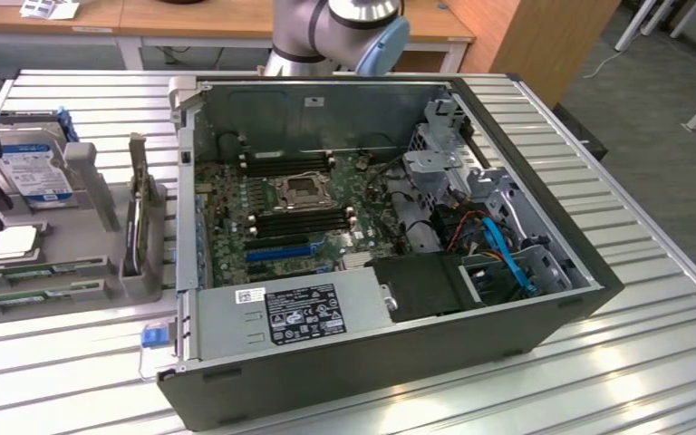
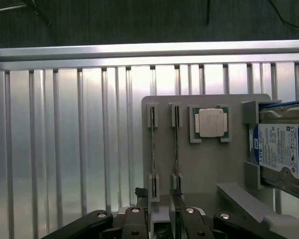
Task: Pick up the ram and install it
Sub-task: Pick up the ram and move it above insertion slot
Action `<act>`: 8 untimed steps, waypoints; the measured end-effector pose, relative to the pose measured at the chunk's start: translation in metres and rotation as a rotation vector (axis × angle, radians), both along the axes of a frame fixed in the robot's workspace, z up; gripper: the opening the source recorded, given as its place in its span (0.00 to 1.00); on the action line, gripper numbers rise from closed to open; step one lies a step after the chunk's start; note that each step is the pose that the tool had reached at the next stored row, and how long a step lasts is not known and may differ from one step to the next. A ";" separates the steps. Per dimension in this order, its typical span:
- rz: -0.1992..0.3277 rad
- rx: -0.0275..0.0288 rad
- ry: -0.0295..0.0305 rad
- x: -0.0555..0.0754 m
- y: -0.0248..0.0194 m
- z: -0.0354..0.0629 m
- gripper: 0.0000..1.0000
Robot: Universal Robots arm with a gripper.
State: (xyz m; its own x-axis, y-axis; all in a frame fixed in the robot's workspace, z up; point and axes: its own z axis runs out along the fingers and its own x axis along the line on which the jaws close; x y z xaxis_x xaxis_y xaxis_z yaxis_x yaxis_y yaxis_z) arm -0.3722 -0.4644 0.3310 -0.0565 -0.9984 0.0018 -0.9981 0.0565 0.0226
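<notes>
— Jaws: how are they found?
— Released, nothing gripped, near one end of the ram point(image 2: 153, 149).
— And the ram is kept where?
— On edge in a grey holder point(image 2: 204, 169), on the desk point(image 2: 65, 149), near a processor chip point(image 2: 211, 122).

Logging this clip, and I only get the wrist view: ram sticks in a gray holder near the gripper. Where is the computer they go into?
Observer: An open computer case lies on the slatted table, at the exterior view's right of the gray holder that carries the ram sticks.
Operator: Are its memory slots in sight?
Observer: Yes. Long black memory slots flank the CPU socket on the motherboard.
Operator: And the arm's base?
Observer: The arm's base rises behind the case, toward the exterior view's top.
</notes>
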 end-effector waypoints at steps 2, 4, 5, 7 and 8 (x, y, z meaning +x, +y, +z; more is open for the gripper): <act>0.000 0.0001 -0.0001 0.000 0.0012 -0.0038 0.31; 0.000 0.0000 -0.0001 0.000 0.0013 -0.0073 0.31; 0.000 0.0000 0.0000 0.000 0.0013 -0.0091 0.31; 0.000 0.0000 0.0000 0.000 0.0013 -0.0128 0.31; 0.000 -0.0001 0.0001 0.000 0.0013 -0.0145 0.31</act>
